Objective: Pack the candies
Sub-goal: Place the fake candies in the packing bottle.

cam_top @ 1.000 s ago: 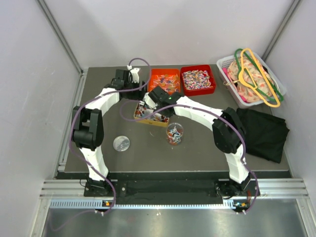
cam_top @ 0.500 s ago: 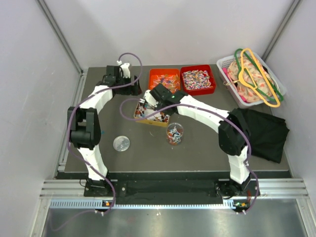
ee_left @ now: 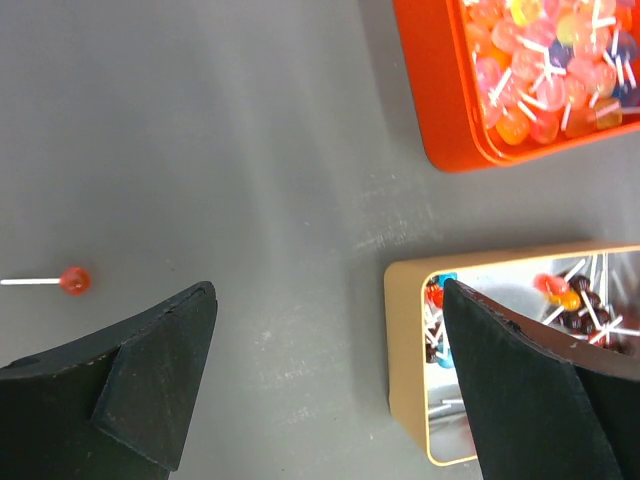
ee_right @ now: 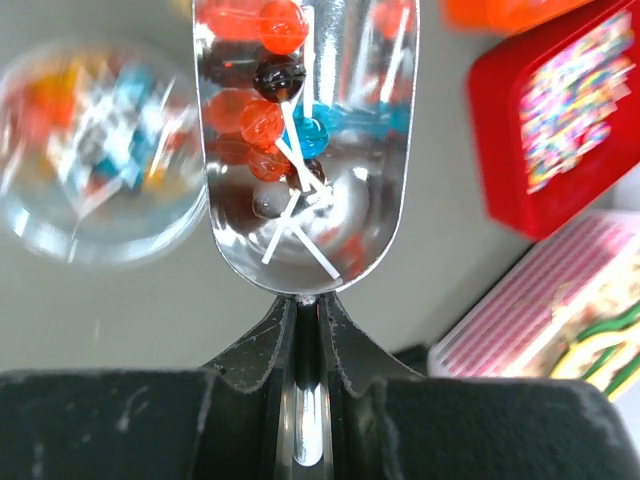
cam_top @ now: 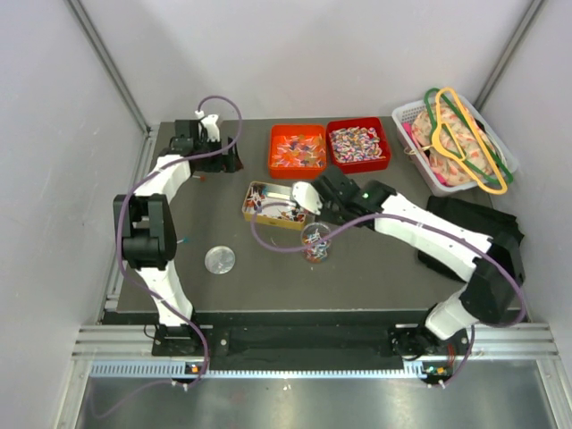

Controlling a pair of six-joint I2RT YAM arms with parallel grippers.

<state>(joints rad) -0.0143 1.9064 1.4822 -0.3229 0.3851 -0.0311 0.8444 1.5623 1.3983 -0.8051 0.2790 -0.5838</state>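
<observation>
Right wrist, right claw (ee_right: 308, 330) clamping scoop (ee_right: 345, 215) of candies (ee_right: 268, 118), left claw (ee_left: 328, 300) agape beside tin (ee_left: 404, 345)

The scoop (ee_right: 305, 200) in the right claw (ee_right: 308, 315) is polished metal, mirror-bright, reflecting the glossy candies (ee_right: 262, 118) on their matt white sticks. At two o'clock the red bin (ee_right: 505, 170) looks like smooth plastic. The worktop (ee_left: 250, 150) is matt grey. The fingers (ee_left: 150, 385) of the left claw (ee_left: 330, 290) are matt black. The gold tin (ee_left: 403, 350) is mirror-lined inside.
</observation>
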